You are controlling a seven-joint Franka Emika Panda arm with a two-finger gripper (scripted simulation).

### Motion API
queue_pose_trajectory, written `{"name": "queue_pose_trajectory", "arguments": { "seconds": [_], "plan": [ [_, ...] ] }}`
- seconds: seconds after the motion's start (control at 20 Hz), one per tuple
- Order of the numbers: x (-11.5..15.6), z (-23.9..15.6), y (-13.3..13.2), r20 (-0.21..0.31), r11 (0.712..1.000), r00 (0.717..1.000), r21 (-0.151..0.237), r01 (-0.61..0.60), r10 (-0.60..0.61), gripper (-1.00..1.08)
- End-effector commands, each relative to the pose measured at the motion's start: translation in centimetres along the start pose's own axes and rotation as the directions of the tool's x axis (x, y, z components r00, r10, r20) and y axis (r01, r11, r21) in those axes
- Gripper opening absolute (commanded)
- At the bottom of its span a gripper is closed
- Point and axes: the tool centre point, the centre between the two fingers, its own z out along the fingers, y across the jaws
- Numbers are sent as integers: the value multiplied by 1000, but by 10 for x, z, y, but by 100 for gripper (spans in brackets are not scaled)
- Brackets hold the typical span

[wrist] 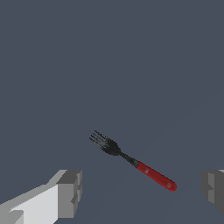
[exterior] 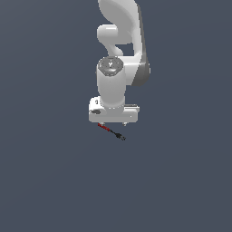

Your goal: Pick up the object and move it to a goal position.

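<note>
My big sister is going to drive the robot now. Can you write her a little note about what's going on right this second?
Gripper: the white gripper is open and empty, its grey fingertips spread wide on either side of the object.
Object: the small fork with a red handle and black tines lies on the dark grey floor, right under the gripper, untouched.
Done: the arm is lined up above the fork.
Left: lower, close on the fork, lift it, carry it to the goal. No goal marker shows in either view.

The fork (wrist: 131,161) has a glossy red handle, plastic-looking, and dull black tines; the gripper (wrist: 140,192) shows smooth white casing with matt grey finger pads (wrist: 70,192)
</note>
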Motion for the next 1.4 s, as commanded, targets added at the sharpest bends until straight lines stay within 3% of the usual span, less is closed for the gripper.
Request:
{"name": "queue_pose_trajectory", "arguments": {
  "seconds": [0.0, 0.9, 1.35],
  "plan": [
    [0, 0, 0, 0, 1000, 1000, 0, 0, 0, 100],
    [-2, -2, 8, -7, 999, 999, -16, 49, -49, 100],
    [-6, 11, 11, -5, 988, 989, -21, 151, -151, 100]
  ]
}}
